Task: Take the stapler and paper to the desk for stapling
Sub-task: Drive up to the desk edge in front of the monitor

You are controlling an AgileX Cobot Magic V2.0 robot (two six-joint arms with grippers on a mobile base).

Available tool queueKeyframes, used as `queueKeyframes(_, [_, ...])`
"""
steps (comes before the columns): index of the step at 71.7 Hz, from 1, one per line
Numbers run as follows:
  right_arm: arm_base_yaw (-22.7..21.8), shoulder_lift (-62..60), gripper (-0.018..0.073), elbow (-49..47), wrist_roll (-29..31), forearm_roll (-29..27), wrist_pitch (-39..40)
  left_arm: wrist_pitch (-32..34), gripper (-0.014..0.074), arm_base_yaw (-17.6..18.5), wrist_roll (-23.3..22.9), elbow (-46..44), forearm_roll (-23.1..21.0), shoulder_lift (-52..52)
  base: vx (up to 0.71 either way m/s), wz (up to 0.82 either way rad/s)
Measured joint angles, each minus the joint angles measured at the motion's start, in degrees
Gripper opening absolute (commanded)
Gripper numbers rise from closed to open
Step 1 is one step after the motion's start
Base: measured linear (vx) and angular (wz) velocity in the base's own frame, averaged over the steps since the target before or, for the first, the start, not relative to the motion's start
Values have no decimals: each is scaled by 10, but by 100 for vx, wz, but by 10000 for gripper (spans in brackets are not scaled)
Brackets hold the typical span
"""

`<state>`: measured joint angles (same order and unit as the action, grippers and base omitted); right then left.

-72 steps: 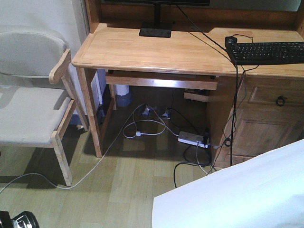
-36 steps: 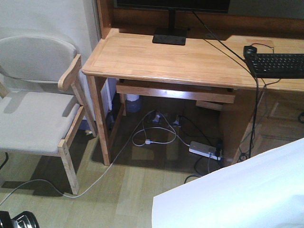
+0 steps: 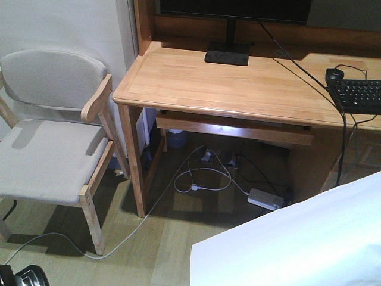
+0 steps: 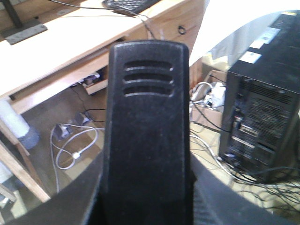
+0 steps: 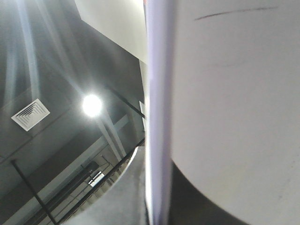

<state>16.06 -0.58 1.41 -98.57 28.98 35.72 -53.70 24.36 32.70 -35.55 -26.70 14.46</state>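
Short of light wood desk (image 3: 196, 83) front edge, white paper sheet (image 3: 297, 244) is hovering; black grooved stapler (image 4: 147, 131) is filling left-wrist view; grippers' openings: cannot tell.

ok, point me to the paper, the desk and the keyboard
paper (image 3: 297, 238), front view, middle of the white sheet.
desk (image 3: 238, 89), front view, bare wood in the middle of the tabletop.
keyboard (image 3: 360, 95), front view, on the key rows.

An office: a wooden desk (image 3: 238, 83) with monitor (image 3: 235, 7), keyboard (image 3: 360, 95), padded chair (image 3: 47, 149) and computer tower (image 4: 265, 108).
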Motion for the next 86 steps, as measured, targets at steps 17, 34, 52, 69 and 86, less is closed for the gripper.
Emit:
queueKeyframes(17, [0,0,-3,0,0,0,0,0,-6,0,0,0,0,0,15,-1])
queueKeyframes(34, [0,0,-3,0,0,0,0,0,-6,0,0,0,0,0,15,-10])
queueKeyframes(52, [0,0,-3,0,0,0,0,0,-6,0,0,0,0,0,16,-13])
queueKeyframes(69, [0,0,-3,0,0,0,0,0,-6,0,0,0,0,0,16,-11])
queueKeyframes(86, [0,0,-3,0,0,0,0,0,-6,0,0,0,0,0,15,-9])
